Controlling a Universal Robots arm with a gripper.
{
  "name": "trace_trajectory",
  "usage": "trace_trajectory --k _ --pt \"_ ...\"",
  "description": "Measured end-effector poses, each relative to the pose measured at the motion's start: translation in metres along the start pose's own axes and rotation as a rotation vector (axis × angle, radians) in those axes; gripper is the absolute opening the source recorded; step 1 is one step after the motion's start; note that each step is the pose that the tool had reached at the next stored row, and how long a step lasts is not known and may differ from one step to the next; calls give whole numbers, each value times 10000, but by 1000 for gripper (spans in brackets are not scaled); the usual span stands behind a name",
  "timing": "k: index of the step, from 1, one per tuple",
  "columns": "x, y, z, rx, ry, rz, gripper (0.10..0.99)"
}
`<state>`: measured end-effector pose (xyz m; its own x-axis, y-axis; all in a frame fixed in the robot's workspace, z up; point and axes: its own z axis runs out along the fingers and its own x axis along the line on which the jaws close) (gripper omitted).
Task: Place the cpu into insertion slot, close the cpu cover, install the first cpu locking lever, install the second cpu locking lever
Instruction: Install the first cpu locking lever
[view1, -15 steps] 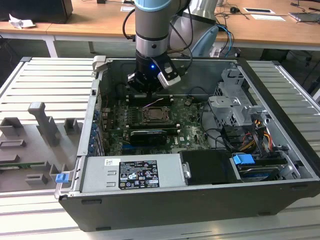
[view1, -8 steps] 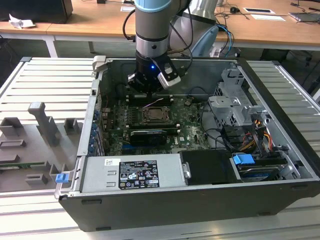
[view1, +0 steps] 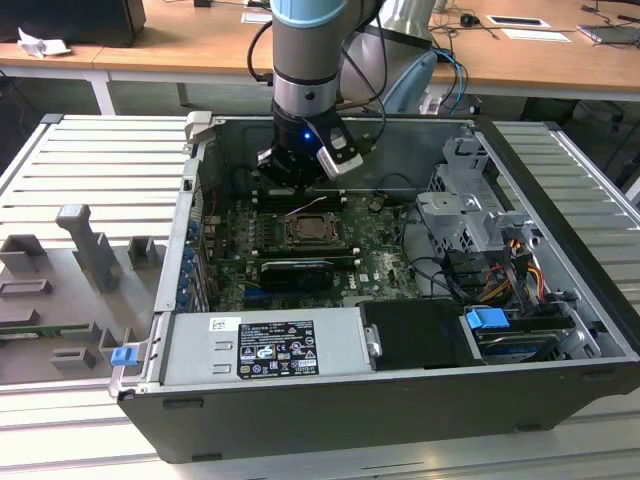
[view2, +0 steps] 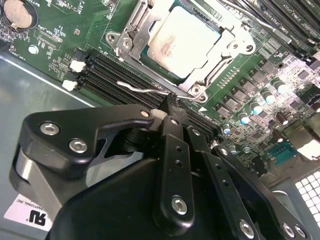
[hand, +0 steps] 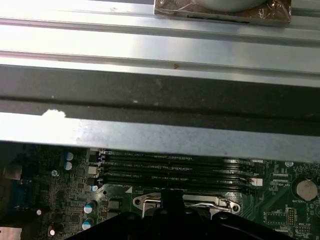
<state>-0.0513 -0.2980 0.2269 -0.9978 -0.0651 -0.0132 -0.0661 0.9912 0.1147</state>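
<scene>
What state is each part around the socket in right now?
cpu: seated in the insertion slot.
cpu cover: closed down over the cpu's edges.
locking lever: thin wire beside the socket, at the gripper tip.
computer case: side open, lying flat.

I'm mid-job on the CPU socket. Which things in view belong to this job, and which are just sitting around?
Job:
cpu, seated in the insertion slot
cpu cover, down around the chip
wire locking lever, at the gripper tips

Lying about:
memory slots
coin cell battery
power supply
drive cage
grey fixture blocks outside the case
</scene>
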Motion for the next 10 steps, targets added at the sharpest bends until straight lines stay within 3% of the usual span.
trace_trajectory --k 10 --pt "-89 19 81 0 0 2 106"
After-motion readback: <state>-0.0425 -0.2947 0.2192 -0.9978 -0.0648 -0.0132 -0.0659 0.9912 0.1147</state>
